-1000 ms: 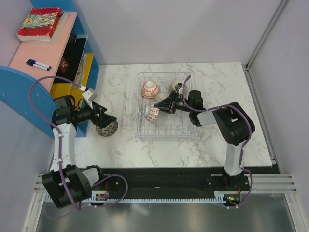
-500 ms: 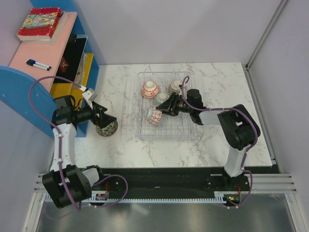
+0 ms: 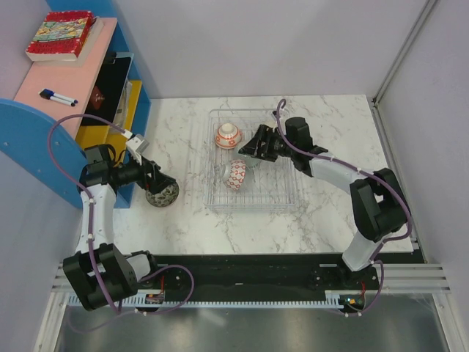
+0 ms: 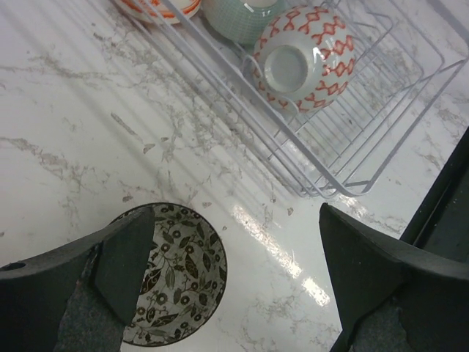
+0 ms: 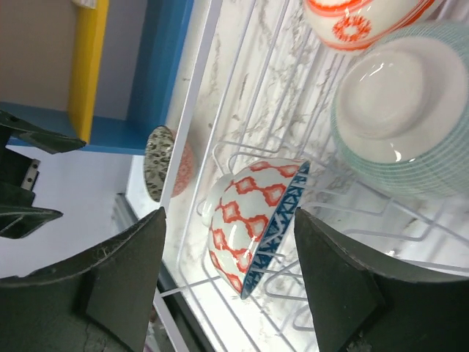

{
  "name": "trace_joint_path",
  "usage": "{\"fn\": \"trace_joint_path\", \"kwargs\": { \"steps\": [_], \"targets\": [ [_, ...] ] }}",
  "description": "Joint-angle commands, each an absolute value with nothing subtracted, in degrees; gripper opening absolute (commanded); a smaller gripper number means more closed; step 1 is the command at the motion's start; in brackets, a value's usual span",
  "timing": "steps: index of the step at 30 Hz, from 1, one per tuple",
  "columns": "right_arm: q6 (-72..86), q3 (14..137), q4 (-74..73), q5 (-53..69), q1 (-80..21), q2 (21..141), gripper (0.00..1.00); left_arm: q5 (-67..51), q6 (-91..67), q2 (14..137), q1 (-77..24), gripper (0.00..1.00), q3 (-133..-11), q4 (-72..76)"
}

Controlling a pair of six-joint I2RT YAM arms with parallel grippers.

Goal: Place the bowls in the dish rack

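The dish rack (image 3: 253,196) stands mid-table and holds four bowls. A white bowl with orange bands (image 3: 228,135) sits at its far left. A red-patterned bowl (image 5: 253,224) leans on its side on the wires, blue-patterned rim to the right. A pale green bowl (image 5: 399,110) lies beside it. My right gripper (image 5: 231,271) hangs open above the pale green bowl, fingers apart from it. A black floral bowl (image 4: 176,275) sits on the marble left of the rack. My left gripper (image 4: 234,271) is open over it, its left finger (image 4: 110,264) above the bowl's edge.
A blue and yellow shelf unit (image 3: 117,95) stands at the table's left edge, close behind the left arm. On its pink top lie a book (image 3: 61,35) and a marker (image 3: 58,97). The black rail (image 3: 256,275) runs along the near edge.
My right gripper has opened wide and drawn back toward the far side of the rack, its arm swinging out to the right. The left arm and floral bowl have stayed put.
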State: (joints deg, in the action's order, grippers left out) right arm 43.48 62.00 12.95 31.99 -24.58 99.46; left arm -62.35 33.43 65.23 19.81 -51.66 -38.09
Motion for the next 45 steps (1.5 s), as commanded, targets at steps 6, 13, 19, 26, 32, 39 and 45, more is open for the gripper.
{"fn": "trace_joint_path", "kwargs": {
  "steps": [6, 13, 19, 26, 32, 39, 45],
  "targets": [
    [28.4, 69.3, 0.2, 23.4, -24.3, 92.4, 0.78, -44.5, 34.5, 67.2, 22.4, 1.00, -48.8, -39.1],
    [25.7, 71.2, -1.8, 25.4, -24.3, 88.6, 0.77, -34.5, 33.4, 67.6, 22.5, 1.00, -44.4, -34.0],
    [23.9, 71.7, -2.5, 25.9, -24.3, 85.3, 0.77, -30.9, 33.8, 70.1, 22.4, 1.00, -42.6, -32.3],
    [11.5, 77.1, -9.4, 32.3, -25.7, 85.8, 0.74, -29.5, 33.4, 71.7, 22.6, 1.00, -42.4, -30.9],
    [-10.0, 83.7, -23.1, 31.8, -33.2, 87.6, 0.74, -38.2, 32.5, 69.4, 22.7, 1.00, -42.5, -30.4],
    [-22.7, 90.8, -30.1, 26.5, -41.4, 95.0, 0.71, -48.2, 32.1, 57.0, 22.7, 1.00, -44.3, -30.5],
    [-28.2, 98.4, -34.6, 22.2, -47.0, 102.2, 0.68, -41.2, 30.7, 52.9, 22.7, 1.00, -46.8, -29.5]
  ]
}}
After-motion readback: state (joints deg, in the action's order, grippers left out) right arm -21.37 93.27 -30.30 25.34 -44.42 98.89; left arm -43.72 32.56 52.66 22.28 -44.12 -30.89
